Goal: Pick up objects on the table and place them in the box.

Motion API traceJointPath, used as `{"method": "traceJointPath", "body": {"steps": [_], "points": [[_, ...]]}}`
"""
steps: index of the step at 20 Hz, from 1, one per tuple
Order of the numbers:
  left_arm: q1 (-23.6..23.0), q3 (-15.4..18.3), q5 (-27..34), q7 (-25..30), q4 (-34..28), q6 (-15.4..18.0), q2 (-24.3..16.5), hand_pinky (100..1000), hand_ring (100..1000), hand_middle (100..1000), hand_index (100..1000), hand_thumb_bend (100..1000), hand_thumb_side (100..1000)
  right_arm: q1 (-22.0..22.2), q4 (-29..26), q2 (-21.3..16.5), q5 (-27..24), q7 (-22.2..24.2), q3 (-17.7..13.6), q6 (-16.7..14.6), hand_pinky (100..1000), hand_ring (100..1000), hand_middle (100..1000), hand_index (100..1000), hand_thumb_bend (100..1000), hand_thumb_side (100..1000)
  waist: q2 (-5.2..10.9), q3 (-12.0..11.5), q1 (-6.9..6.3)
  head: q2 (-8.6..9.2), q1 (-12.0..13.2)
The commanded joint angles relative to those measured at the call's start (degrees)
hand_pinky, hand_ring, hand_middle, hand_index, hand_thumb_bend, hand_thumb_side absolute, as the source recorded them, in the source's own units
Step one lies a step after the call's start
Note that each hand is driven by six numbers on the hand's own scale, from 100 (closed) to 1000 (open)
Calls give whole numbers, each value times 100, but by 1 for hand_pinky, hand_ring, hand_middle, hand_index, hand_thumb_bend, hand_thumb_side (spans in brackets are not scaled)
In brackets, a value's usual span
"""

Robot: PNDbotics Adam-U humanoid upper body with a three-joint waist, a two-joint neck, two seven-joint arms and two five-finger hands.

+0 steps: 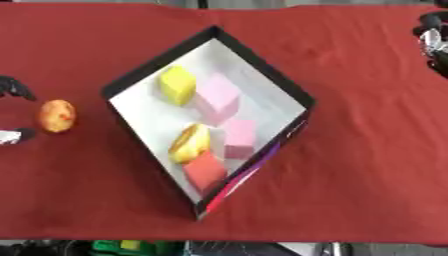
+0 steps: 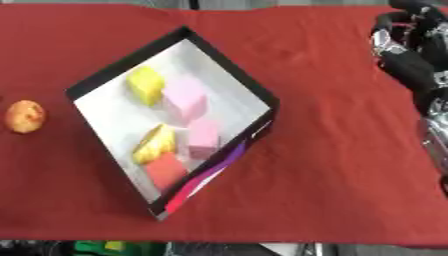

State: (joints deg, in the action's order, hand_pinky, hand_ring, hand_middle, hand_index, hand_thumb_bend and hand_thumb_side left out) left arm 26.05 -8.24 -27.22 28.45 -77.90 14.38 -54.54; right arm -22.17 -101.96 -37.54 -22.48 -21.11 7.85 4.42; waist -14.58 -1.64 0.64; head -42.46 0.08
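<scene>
Nearest the camera, the lower corner of the box [image 1: 293, 90] is seen, a black-walled tray with a white floor set cornerwise on the red-covered table [image 1: 367, 165]. Five objects are held inside it: a yellow block [image 1: 178, 85] toward the far corner, a large pink block [image 1: 217, 98] just beside it, a smaller pink block [image 1: 239, 138], a yellow-orange piece [image 1: 190, 143] to that block's left, and a red block [image 1: 206, 171] nearest the lower corner. One round orange object [image 1: 57, 115] is left on the cloth outside the box, near its left corner. The left hand [image 1: 14, 88] is shown only in part at the left edge, close beside the orange object but apart from it; its fingers are spread. The right hand [image 2: 404, 52] is shown at the upper right, well apart from the box, holding nothing; its finger state cannot be told.
</scene>
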Motion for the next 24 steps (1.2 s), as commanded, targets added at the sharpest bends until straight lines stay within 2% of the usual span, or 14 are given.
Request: {"method": "traceJointPath", "body": {"steps": [1,6,8,11,13,20,24], "points": [[139,112,89,-146,-100,-80,-171,851,853,812,862,405,605,-49,-19,-93,29,-4,-44,4,957,716,662,810,100,176,74,-4,-13,32,-11],[371,-2,134,-113,-15,-111,12,855,855,815,878,450,706,-62,-9,-71,24,5,-33,5,958,716,662,810,100,178,73,24,-12,49,-10],[494,-58,80,2,73,-86,88,855,856,816,876,475,718,-70,-10,-65,23,12,-26,7,958,716,663,810,100,178,72,39,-10,57,-3],[625,-121,-140,85,240,-35,162,855,857,815,869,494,707,-72,-11,-64,27,15,-26,7,958,716,663,810,100,179,68,56,-17,56,18],[670,-151,-316,89,354,5,192,852,857,812,857,494,655,-68,-5,-59,28,11,-29,7,959,716,663,811,100,183,58,63,-25,55,28],[772,-233,-794,19,769,145,350,850,855,809,837,499,656,-64,4,-45,33,7,-29,1,960,717,664,811,100,185,38,76,-25,54,69],[834,-228,-956,-139,883,146,438,846,848,800,817,425,600,-62,6,-29,32,17,-18,5,960,717,664,811,100,187,35,73,-18,68,82]]}}
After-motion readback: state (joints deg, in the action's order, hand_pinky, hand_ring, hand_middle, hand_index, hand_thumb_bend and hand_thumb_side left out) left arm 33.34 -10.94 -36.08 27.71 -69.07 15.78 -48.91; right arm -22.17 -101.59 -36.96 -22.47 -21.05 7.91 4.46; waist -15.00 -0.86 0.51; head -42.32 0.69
